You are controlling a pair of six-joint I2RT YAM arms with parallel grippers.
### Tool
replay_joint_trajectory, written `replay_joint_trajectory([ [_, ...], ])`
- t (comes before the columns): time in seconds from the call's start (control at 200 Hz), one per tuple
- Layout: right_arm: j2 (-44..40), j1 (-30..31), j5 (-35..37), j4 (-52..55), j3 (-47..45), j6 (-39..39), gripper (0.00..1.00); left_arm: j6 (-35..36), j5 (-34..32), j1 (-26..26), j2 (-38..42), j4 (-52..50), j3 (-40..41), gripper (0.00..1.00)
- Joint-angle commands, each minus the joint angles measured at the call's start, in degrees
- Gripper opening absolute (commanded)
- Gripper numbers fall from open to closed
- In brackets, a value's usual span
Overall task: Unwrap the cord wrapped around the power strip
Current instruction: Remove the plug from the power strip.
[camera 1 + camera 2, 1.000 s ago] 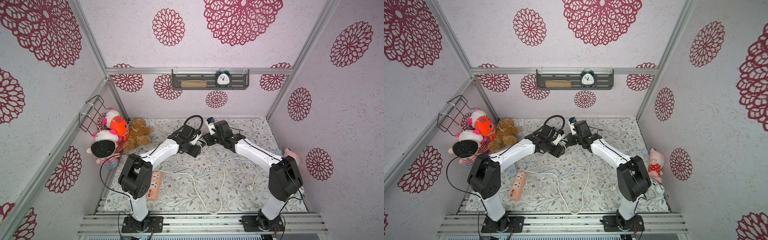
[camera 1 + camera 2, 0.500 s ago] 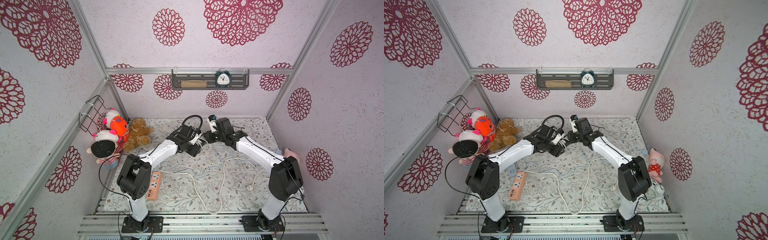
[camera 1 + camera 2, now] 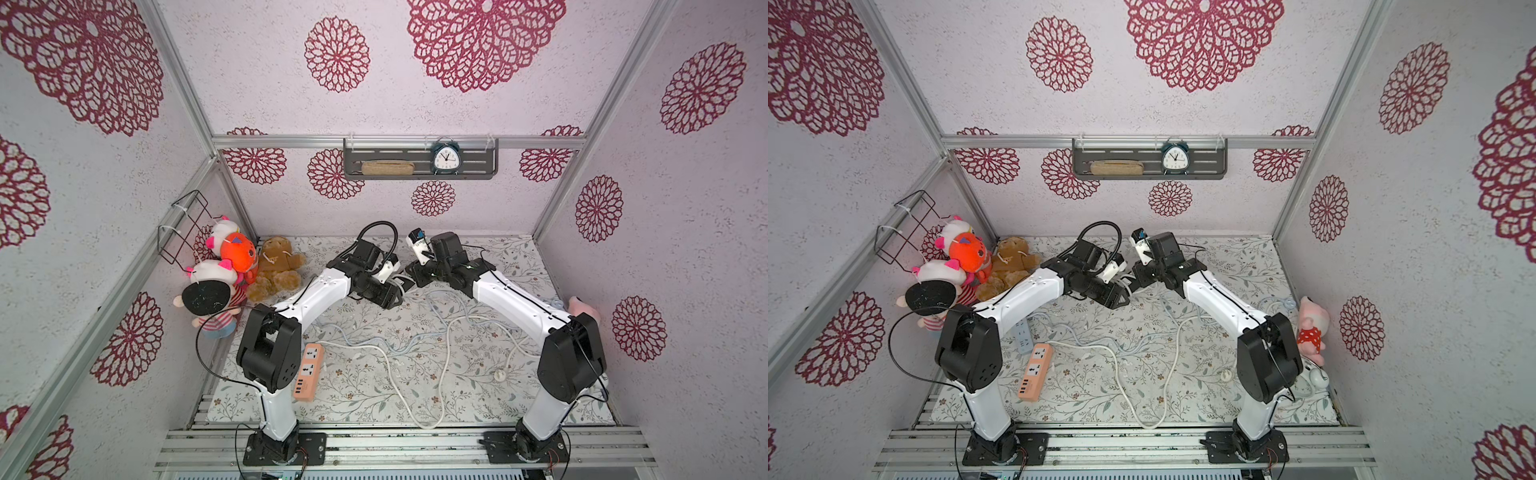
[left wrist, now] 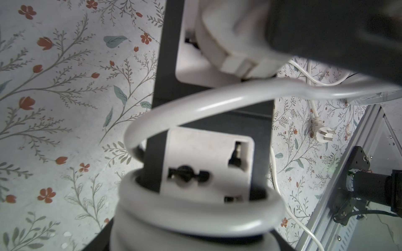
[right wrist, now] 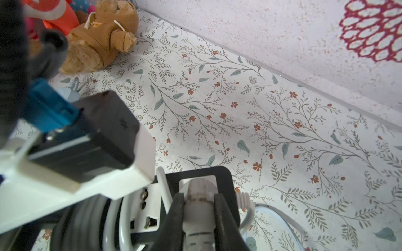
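Left gripper (image 3: 401, 289) clamped on power strip (image 4: 208, 165), cord (image 4: 195, 108) coiled round it; right gripper (image 5: 199, 198) pinching cord's end. I see loose white cables (image 3: 388, 365) behind 2 grippers — teddy bear (image 5: 97, 43) well apart, past left gripper. Floral mat (image 5: 282, 130), flower-patterned walls (image 3: 457, 199).

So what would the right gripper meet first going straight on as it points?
Probably the black finger of the left gripper, holding the power strip, ahead of the right gripper and its clamped cord; depth is unclear.

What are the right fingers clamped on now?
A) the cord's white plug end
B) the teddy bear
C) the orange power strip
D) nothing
A: in the right wrist view the right fingers pinch the cord's white plug end from both sides.
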State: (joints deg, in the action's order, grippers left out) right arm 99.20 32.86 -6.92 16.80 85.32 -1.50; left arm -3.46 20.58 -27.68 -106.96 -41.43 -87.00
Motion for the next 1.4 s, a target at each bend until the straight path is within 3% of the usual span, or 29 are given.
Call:
replay_joint_trajectory([
  [0.0, -6.3, 0.3, 2.9, -4.9, 2.6, -6.0, 0.00, -3.4, -8.1, 1.7, -2.5, -8.0, 0.3, 0.00],
  [0.14, -7.1, -0.1, 4.8, -6.5, 1.8, -4.9, 0.00, -2.1, -10.5, 0.3, -2.0, -7.5, 1.1, 0.00],
  [0.225, -7.2, -1.3, 4.1, -6.7, 2.4, 0.0, 0.00, -1.7, -12.7, -0.4, -1.3, -5.7, 2.3, 0.00],
  [0.345, -6.2, -2.3, 3.3, -3.6, 6.2, 6.6, 0.00, -1.1, -20.5, -1.8, -2.6, -7.6, 1.4, 0.00],
  [0.545, -5.2, -2.4, 10.2, 1.5, 10.8, 13.0, 0.00, -1.6, -24.4, -2.4, -2.6, -7.4, 1.6, 0.00],
  [0.615, -5.3, -2.4, 10.8, 0.9, 10.7, 12.6, 0.00, -1.4, -21.3, -2.2, -2.3, -7.2, 1.9, 0.00],
  [0.74, -5.5, -2.1, 9.4, -0.1, 9.7, 9.5, 0.00, -3.0, -9.2, -0.4, -1.6, -4.8, 2.9, 0.00],
  [0.951, -8.3, 1.4, 7.8, -0.8, 8.0, -1.9, 0.00, -4.8, 1.9, 3.1, -3.2, -5.4, 2.1, 0.00],
  [1.261, -7.4, 3.3, 5.7, 1.7, 7.8, -14.9, 0.00, -4.1, 0.7, 3.3, -3.4, -9.1, -1.3, 0.00],
  [1.396, -7.9, 2.2, 4.9, -1.4, 6.5, -11.7, 0.00, -4.1, -0.4, 3.3, -2.7, -9.4, -0.9, 0.00],
])
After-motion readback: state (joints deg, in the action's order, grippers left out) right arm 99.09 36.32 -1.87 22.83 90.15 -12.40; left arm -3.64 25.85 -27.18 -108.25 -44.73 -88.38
